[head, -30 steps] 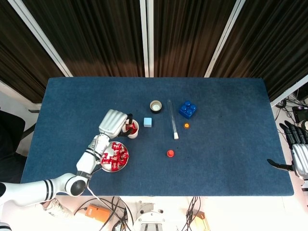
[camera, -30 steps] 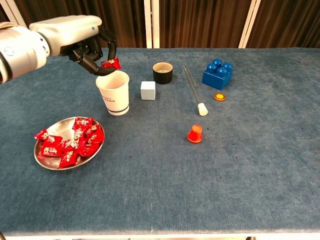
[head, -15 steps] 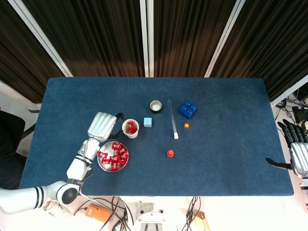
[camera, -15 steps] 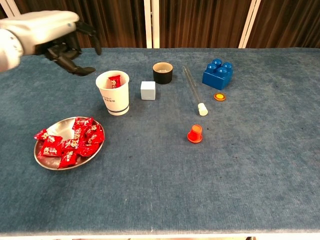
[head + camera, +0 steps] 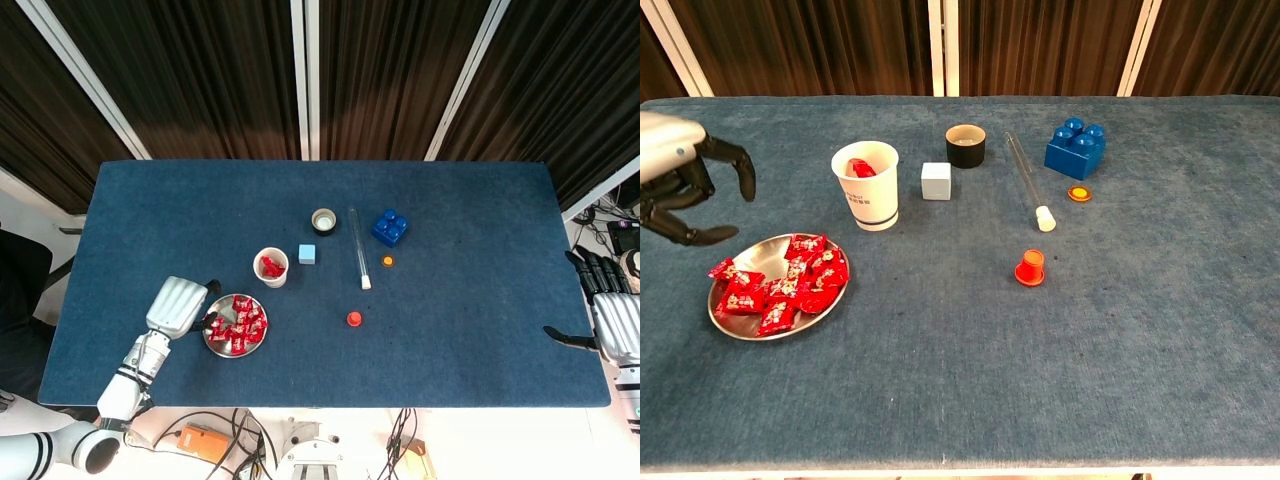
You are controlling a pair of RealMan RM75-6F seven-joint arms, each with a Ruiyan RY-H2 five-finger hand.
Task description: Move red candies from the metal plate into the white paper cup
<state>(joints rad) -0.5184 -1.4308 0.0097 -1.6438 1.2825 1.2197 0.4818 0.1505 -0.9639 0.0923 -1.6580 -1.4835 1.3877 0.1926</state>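
The left hand [image 5: 680,190] is hovering empty, fingers apart, just beside the plate [image 5: 722,318], where the candies [image 5: 780,285] are lying heaped — one is sitting in the cup [image 5: 867,186]. Light, crinkly, probably slippery wrappers — best pinched across the body. The right hand [image 5: 610,320] is resting open, well apart.

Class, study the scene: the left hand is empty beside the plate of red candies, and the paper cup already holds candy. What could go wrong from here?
1. The red candies lie heaped and overlapping, some over the rim of the metal plate; the left hand may grab several or knock one onto the table.
2. The white paper cup looks light, so fingers could tip it during a drop.
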